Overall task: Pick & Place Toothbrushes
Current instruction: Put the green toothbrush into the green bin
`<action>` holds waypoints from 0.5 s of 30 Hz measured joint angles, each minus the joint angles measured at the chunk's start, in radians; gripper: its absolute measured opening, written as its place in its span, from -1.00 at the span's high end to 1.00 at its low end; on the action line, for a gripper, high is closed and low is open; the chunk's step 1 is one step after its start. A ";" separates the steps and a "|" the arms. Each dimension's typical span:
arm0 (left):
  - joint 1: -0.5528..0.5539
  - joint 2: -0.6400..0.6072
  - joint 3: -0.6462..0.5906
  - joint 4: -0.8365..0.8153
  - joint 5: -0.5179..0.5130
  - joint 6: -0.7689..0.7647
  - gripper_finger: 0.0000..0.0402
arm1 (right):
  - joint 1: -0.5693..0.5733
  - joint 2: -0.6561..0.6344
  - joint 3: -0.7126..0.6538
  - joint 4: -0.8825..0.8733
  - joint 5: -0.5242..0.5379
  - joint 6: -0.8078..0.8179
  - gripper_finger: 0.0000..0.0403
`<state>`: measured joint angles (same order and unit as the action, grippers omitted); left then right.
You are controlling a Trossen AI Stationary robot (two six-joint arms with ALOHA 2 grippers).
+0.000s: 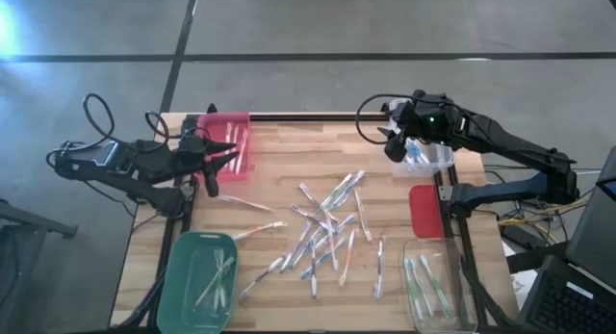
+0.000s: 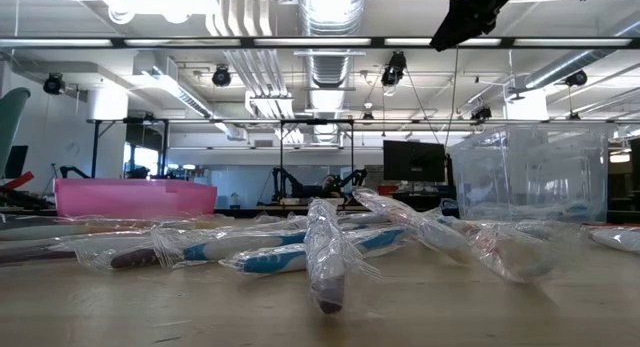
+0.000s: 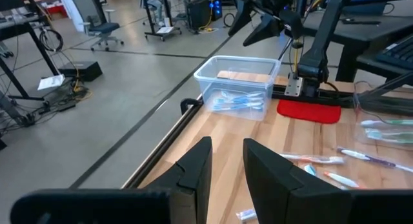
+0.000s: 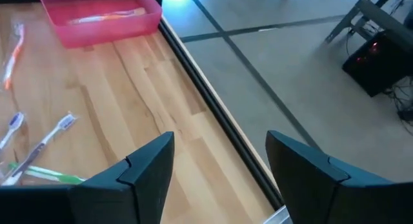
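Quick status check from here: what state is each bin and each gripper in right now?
Pink bin: holds toothbrushes.
Green bin: holds a few toothbrushes.
Clear bin by right arm: holds blue toothbrushes.
Clear bin at near right corner: holds green toothbrushes.
Loose toothbrushes: scattered mid-table, unsorted.
Left gripper: empty, over the pink bin.
Right gripper: open, empty.

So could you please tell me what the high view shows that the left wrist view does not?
Only the high view shows the green bin and the left arm beside the pink bin. Only the left wrist view shows an office chair out in the room. Both show the clear bin holding blue toothbrushes, the red lid and the right gripper above that bin.
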<state>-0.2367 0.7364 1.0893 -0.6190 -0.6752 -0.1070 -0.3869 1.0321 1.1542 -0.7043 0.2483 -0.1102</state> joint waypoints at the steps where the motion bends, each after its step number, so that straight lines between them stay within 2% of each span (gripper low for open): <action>1: 0.000 0.000 0.000 -0.001 0.000 0.000 0.53 | -0.003 0.000 0.000 0.000 -0.007 -0.007 -0.20; 6: 0.000 0.000 0.000 -0.003 0.000 0.000 0.53 | -0.033 0.004 0.000 0.002 -0.101 -0.039 -0.21; 15: 0.000 0.000 0.000 -0.002 0.000 -0.042 0.53 | -0.095 0.017 0.000 0.004 -0.379 -0.041 -0.10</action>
<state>-0.2367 0.7364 1.0893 -0.6212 -0.6750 -0.1489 -0.4815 1.0492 1.1539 -0.7002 -0.1310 -0.1514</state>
